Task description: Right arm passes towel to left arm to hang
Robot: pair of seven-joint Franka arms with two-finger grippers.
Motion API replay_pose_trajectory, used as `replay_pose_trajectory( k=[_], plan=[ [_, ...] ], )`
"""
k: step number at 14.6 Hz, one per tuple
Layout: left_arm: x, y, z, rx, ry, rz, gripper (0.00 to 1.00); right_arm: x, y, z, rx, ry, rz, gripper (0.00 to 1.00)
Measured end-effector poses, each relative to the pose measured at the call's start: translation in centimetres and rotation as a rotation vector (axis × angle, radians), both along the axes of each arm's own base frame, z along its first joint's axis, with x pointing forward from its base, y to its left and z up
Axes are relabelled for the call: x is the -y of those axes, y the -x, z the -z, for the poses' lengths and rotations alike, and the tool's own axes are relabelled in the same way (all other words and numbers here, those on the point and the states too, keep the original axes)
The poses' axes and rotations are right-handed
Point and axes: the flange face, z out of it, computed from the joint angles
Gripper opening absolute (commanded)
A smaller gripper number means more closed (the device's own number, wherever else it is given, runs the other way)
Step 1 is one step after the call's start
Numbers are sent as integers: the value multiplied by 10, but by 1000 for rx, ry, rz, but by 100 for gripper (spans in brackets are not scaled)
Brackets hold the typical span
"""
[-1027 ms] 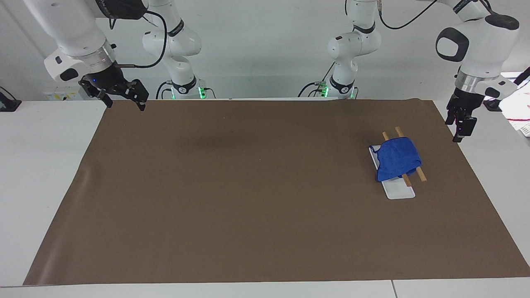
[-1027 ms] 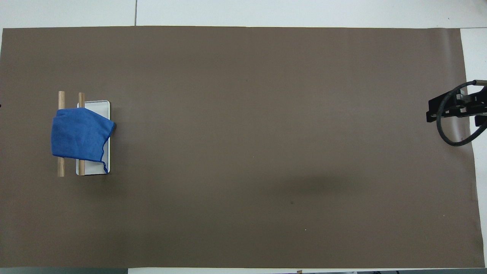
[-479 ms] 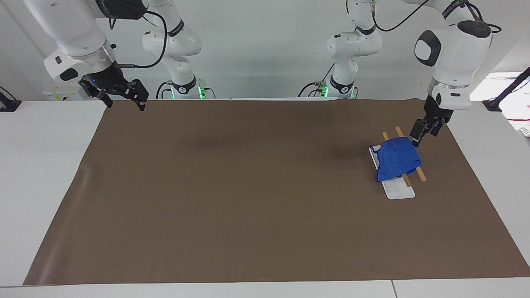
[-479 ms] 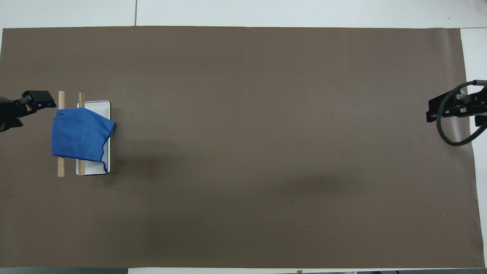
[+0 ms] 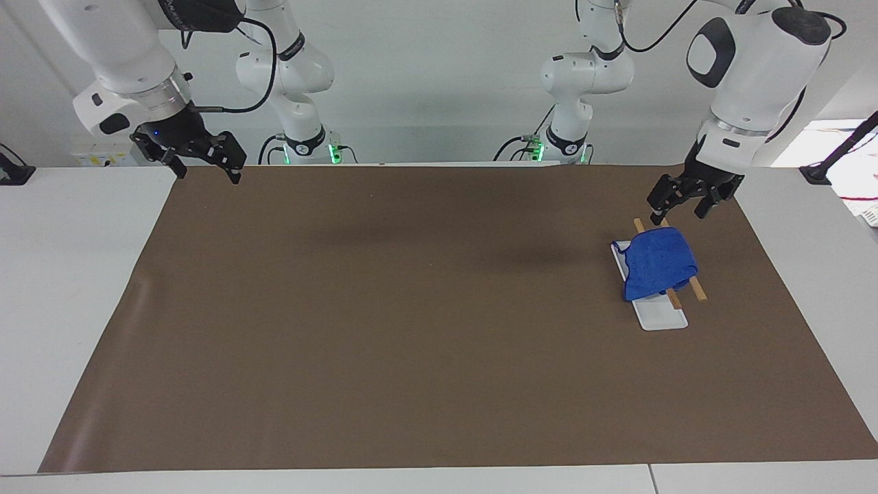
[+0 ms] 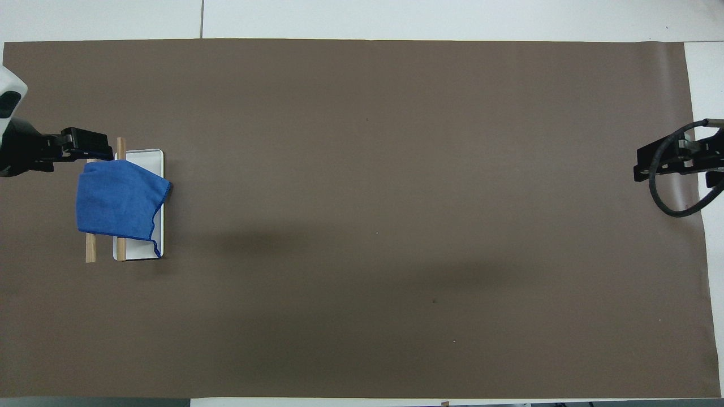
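Two arms over one big brown mat, and the only real change from half a second ago is on the left arm's end of the table. The left arm has swung its wrist round and lifted a bit, so the left gripper now hangs over the ends of the two wooden rails farthest from the robots, just above the edge of the towel instead of down beside it. Its fingers are spread apart with nothing between them, and it's not touching the cloth as far as I can tell.

The right arm hasn't budged across all the frames; it waits with the right gripper over the mat's edge at its own end, fingers apart and empty.

The towel hasn't moved either: it's draped over both rails of the little rack, one corner drooping over the white tray underneath.
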Motion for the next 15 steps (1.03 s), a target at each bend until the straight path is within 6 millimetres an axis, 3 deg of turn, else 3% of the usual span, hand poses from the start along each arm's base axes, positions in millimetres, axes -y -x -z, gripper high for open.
replay_pose_trajectory(
  k=[5, 11, 15],
  plan=[
    [13, 8, -31, -76, -2, 74, 100, 0, 0, 0, 0, 0, 0, 100],
    [7, 34, -27, -133, -7, 96, 100, 0, 0, 0, 0, 0, 0, 100],
    [5, 37, -31, -125, -8, 103, 100, 0, 0, 0, 0, 0, 0, 100]
  ],
)
